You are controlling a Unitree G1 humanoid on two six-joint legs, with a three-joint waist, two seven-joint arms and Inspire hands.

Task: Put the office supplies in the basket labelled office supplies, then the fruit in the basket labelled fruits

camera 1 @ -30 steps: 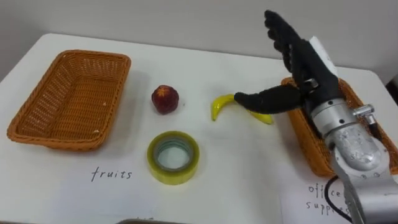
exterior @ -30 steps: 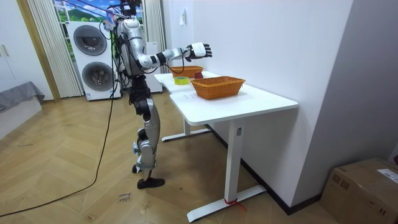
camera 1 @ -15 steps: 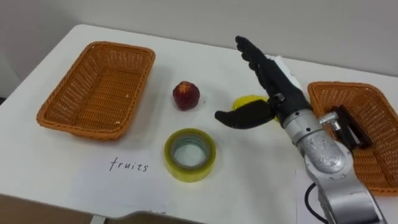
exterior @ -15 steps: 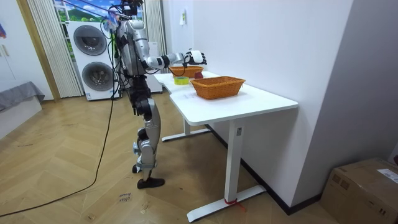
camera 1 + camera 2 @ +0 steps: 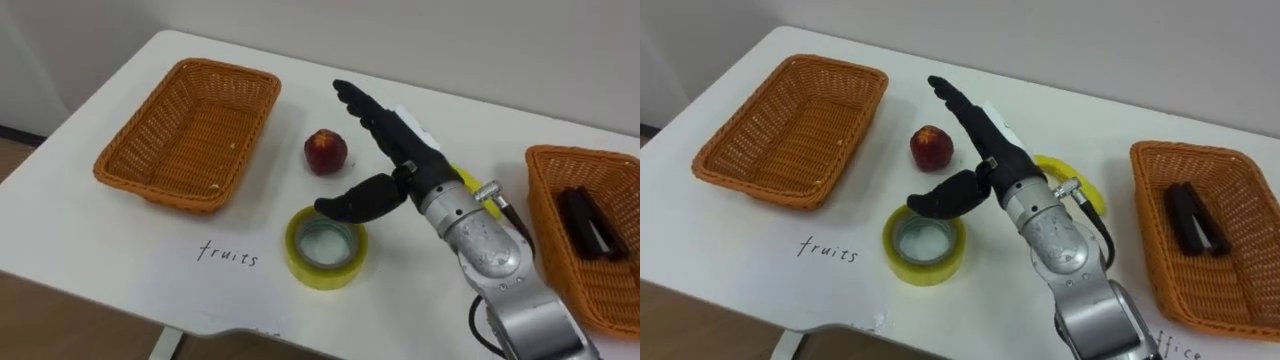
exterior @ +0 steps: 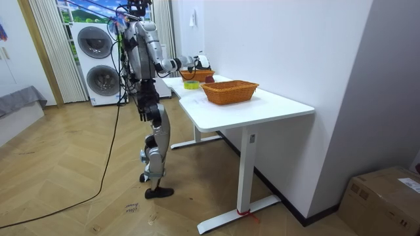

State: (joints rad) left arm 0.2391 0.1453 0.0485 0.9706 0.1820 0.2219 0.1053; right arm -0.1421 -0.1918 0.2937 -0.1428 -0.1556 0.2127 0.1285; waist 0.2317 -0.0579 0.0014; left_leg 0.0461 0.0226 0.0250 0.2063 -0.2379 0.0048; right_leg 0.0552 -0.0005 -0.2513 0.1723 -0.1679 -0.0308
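- R hand (image 5: 404, 153): fingers straight, thumb spread wide, holding nothing; hangs over mid table (image 5: 92, 240).
- Apple (image 5: 326, 151): just left of the fingers, beyond the thumb tip, apart from both.
- Tape roll (image 5: 325, 248): flat on table, under and near side of the thumb; can't tell if thumb touches it.
- Banana (image 5: 1058, 163): right of the fingers, by the wrist, partly hidden behind it.
- Left basket (image 5: 150, 186): well left of the fingers, no items in it; "fruits" label (image 5: 228, 255) in front.
- Right basket (image 5: 560, 262): well right of hand, black item (image 5: 585, 222) inside.
- Room view: robot stands at table's long side, R arm out over it.
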